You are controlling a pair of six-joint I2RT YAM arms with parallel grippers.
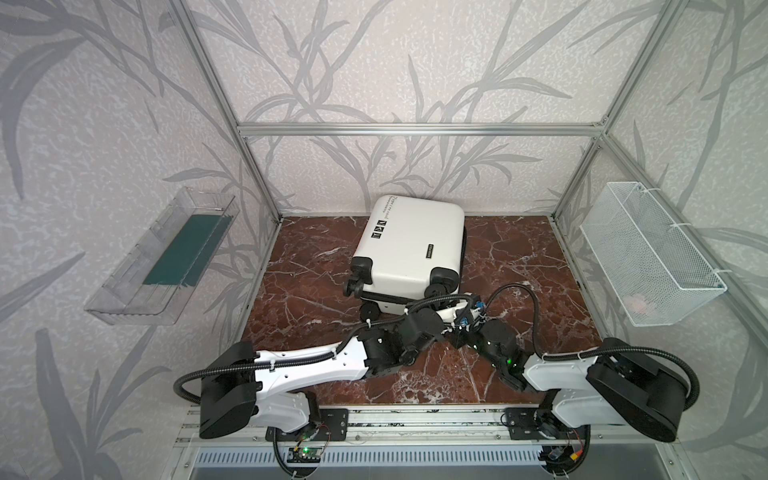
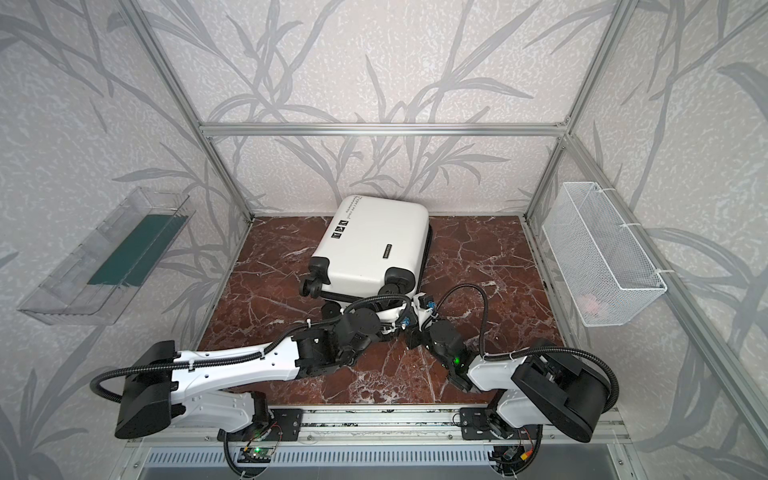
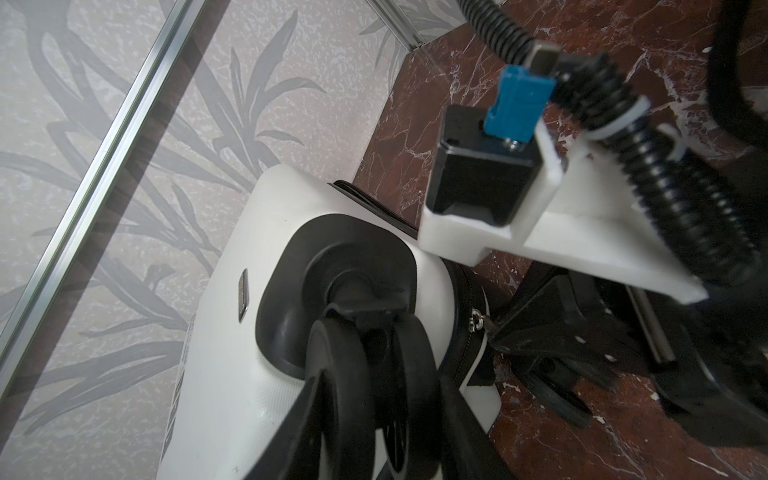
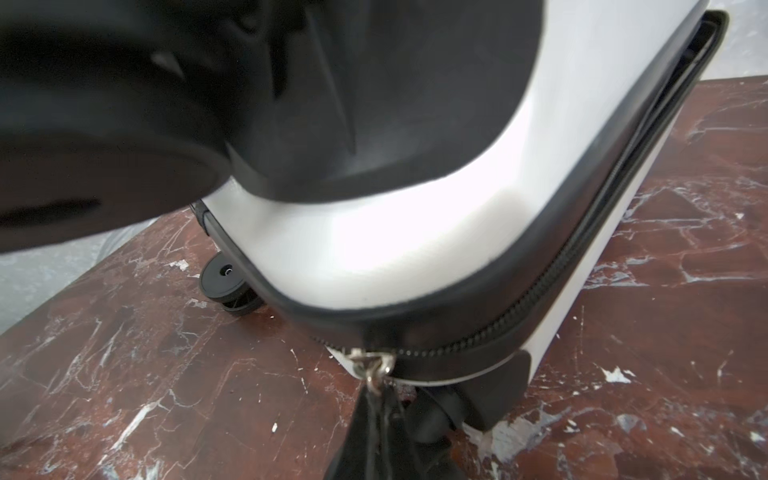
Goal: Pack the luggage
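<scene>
In both top views the luggage [image 1: 409, 245] [image 2: 374, 245] lies flat and closed at the back of the marble surface [image 1: 316, 270]. Its long axis runs near to far, wheels toward the arms. Left wrist view: the left claw [image 3: 374, 424] straddles a wheel [image 3: 353, 365]; whether it clamps cannot be told. Right wrist view: the right claw [image 4: 380, 399] pinches the zipper pull [image 4: 374, 368] at a near corner. Zipper work appears in hand; next comes a steady pull along the seam.

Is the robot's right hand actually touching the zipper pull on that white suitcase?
Touching. The right wrist view shows the right hand pinched shut on the zipper pull at the suitcase corner, with no gap.
</scene>
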